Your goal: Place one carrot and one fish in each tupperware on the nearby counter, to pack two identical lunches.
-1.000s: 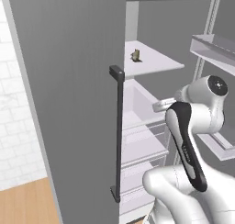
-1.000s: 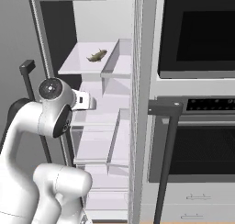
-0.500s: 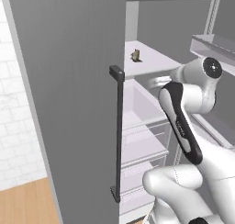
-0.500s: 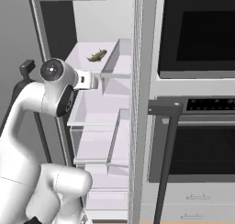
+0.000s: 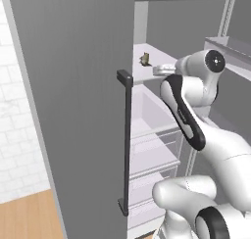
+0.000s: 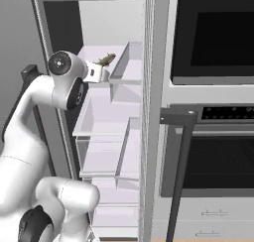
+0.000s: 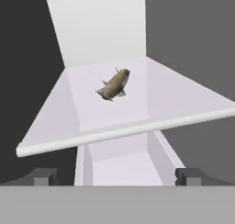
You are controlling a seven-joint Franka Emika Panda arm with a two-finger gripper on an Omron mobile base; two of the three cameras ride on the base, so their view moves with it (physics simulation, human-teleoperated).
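fish (image 7: 114,84) lying flat on upper fridge shelf (image 7: 183,106), near shelf middle, long axis diagonal across shelf, one end toward back wall, other end toward front edge; which end is head cannot tell; gripper (image 7: 117,177) just short of shelf front edge, level with it, fingers spread wide, holding nothing, well apart from fish

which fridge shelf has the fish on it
The top shelf, the flat white one the open gripper is level with. The fish lies there alone; the shelves and drawers below it hold nothing visible.
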